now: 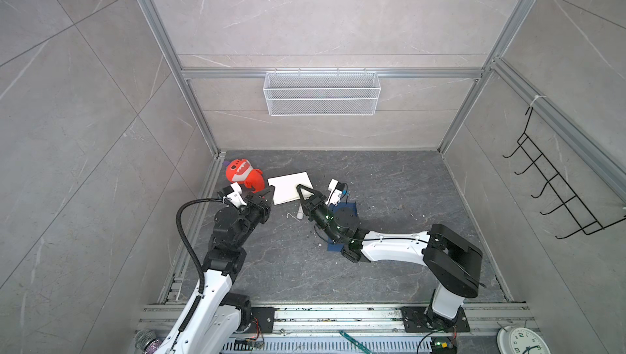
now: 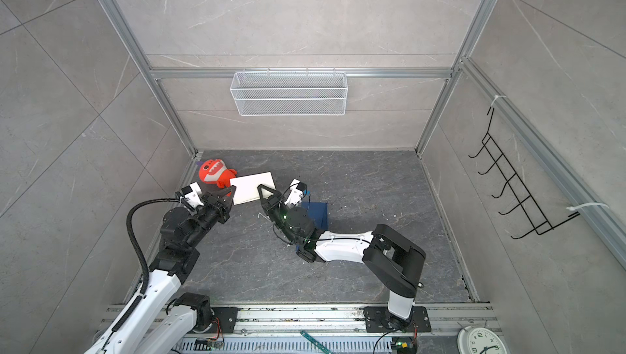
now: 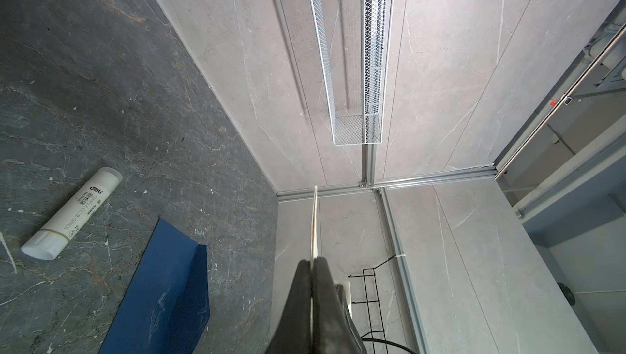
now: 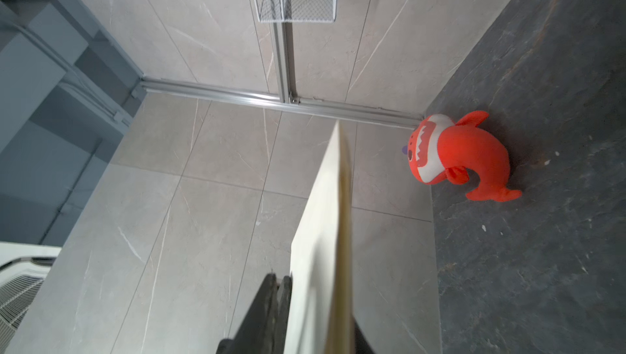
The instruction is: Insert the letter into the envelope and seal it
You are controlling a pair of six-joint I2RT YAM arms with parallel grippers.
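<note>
Top views, left to right: red plush shark [image 1: 242, 174]; left gripper [image 1: 268, 192] clamped on a corner of the letter [image 1: 288, 184], washed out white, ornament unreadable, left of centre; right gripper [image 1: 300, 190] still closing on its right edge; navy envelope [image 1: 352, 208], mostly hidden under the right arm [image 1: 393, 244].

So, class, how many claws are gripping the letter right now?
1. The left claw pinches the end of the letter near the red plush; the right claw is still closing on the opposite end.

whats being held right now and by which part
The letter: the left hand pinches its left edge, and the right hand is still closing on its right end.
</note>
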